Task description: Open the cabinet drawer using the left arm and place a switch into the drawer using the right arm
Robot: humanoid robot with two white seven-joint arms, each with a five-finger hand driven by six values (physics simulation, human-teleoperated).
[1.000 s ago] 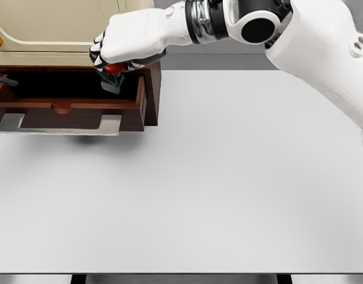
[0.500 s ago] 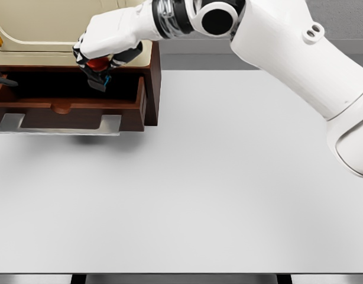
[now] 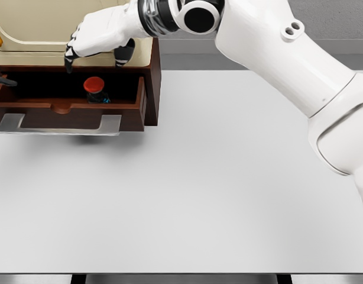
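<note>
Below spread right hand [image 3: 99, 38], switch [image 3: 94, 87] in drawer [image 3: 63, 109]

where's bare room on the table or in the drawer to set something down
The table is bare in front of and to the right of the cabinet. Inside the drawer, there is dark floor left of the switch. It is crowded right around the switch, under the open right hand.

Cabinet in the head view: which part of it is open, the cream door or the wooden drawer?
The wooden drawer: it is pulled out, with the red-topped switch lying inside. The cream door above looks shut.
</note>
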